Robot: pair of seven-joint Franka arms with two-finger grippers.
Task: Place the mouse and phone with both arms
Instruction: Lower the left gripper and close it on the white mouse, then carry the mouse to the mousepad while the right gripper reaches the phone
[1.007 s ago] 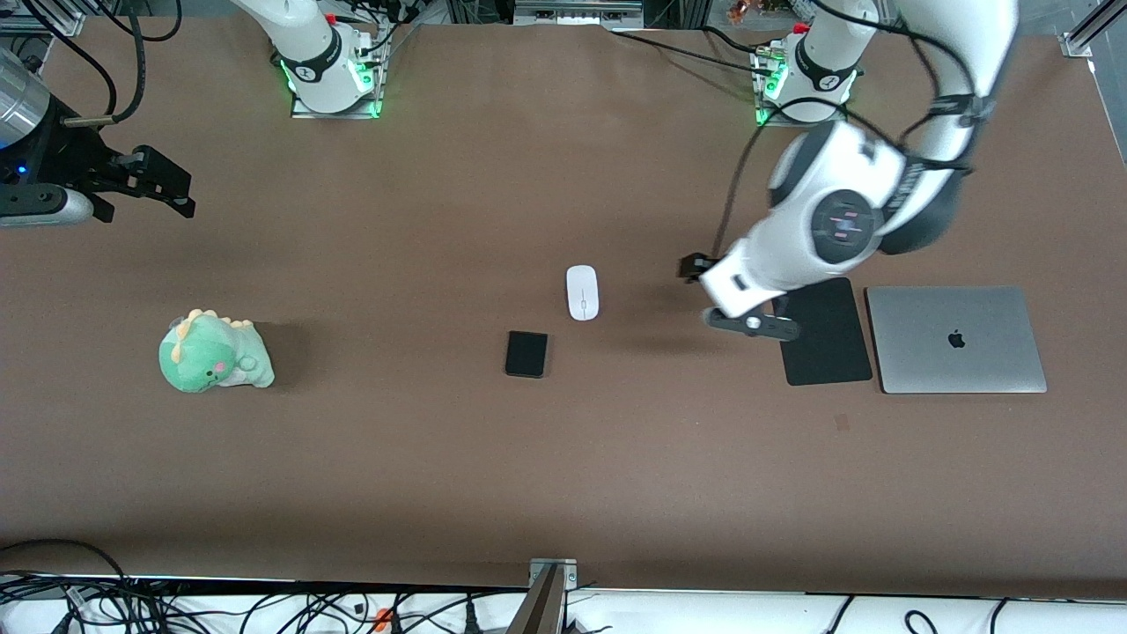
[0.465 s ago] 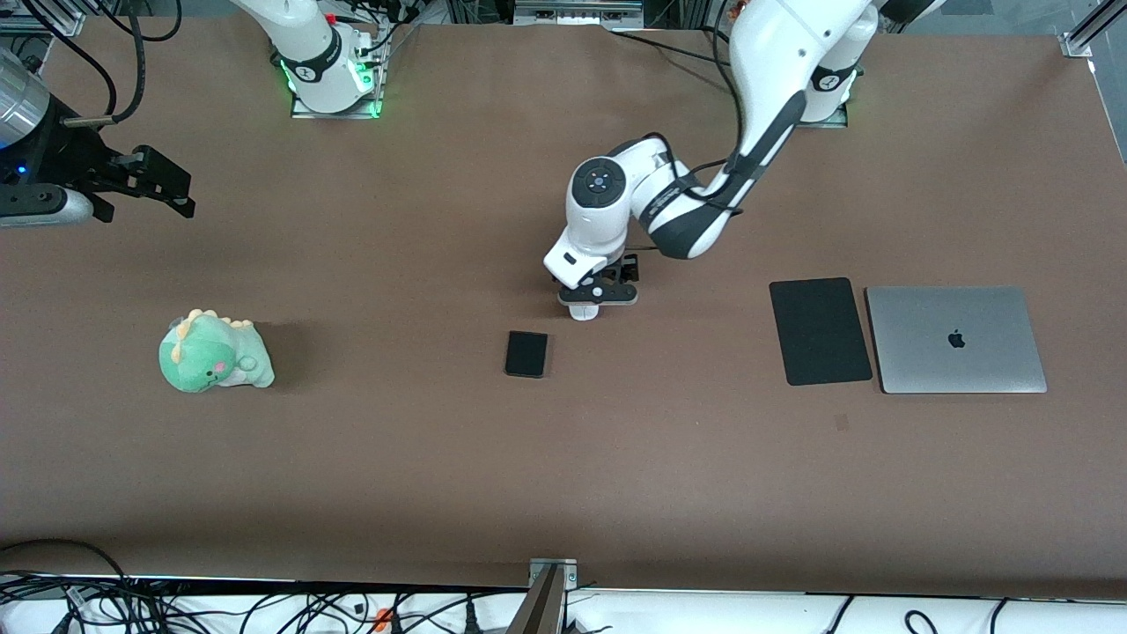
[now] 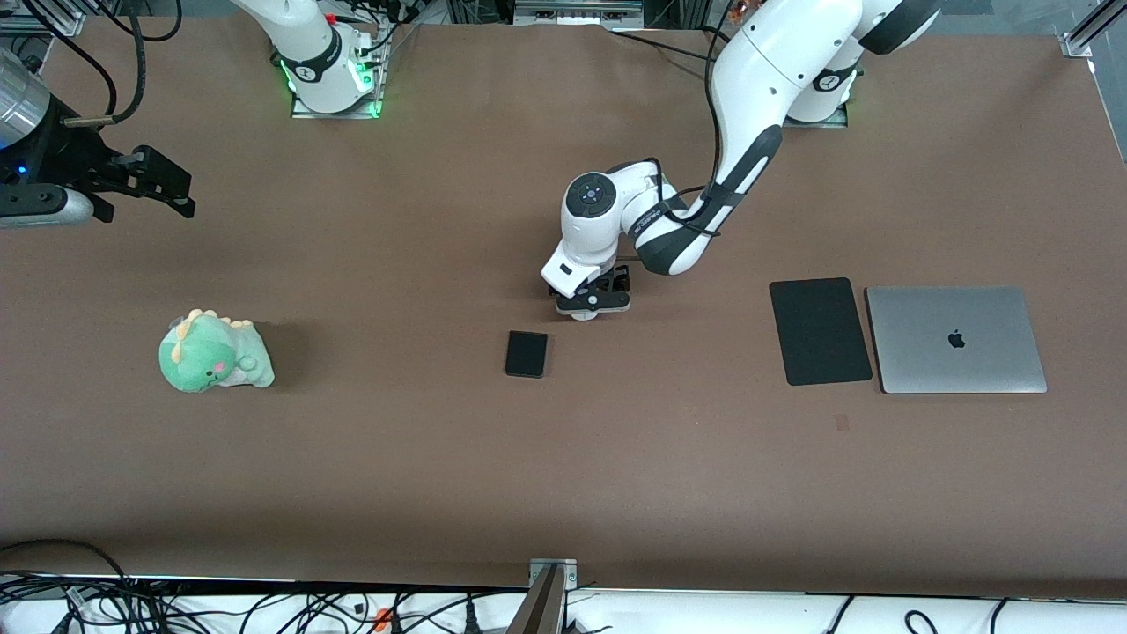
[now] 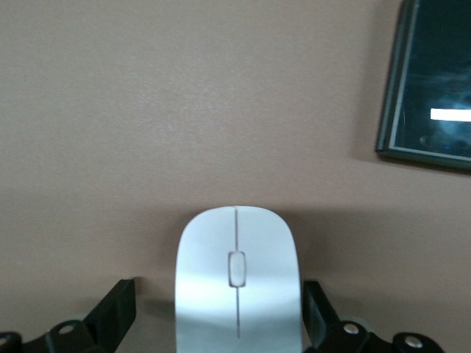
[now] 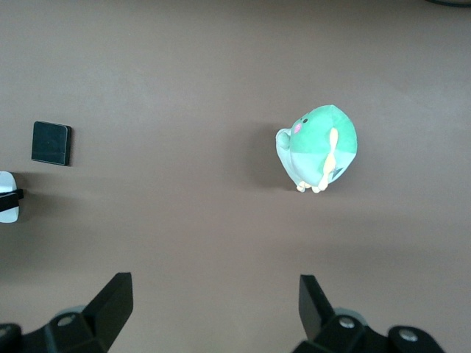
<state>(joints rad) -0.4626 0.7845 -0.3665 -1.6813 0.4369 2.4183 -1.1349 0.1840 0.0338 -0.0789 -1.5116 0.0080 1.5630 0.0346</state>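
Observation:
The white mouse (image 4: 237, 283) lies on the brown table, mid-table. My left gripper (image 4: 218, 312) is down around it, open, with one black finger (image 4: 118, 309) on each side and a small gap to the mouse. In the front view the left gripper (image 3: 592, 304) covers most of the mouse (image 3: 581, 315). The black phone (image 3: 526, 354) lies flat just nearer the front camera, toward the right arm's end; it also shows in the left wrist view (image 4: 430, 81). My right gripper (image 3: 176, 189) waits open and empty high over the right arm's end of the table, also seen in its wrist view (image 5: 213, 312).
A green plush dinosaur (image 3: 214, 352) sits toward the right arm's end. A matte black mouse pad (image 3: 820, 331) and a closed silver laptop (image 3: 955, 339) lie side by side toward the left arm's end.
My left arm swung from over the mouse pad to the mouse and came down with its open fingers around it. The right arm has not moved.

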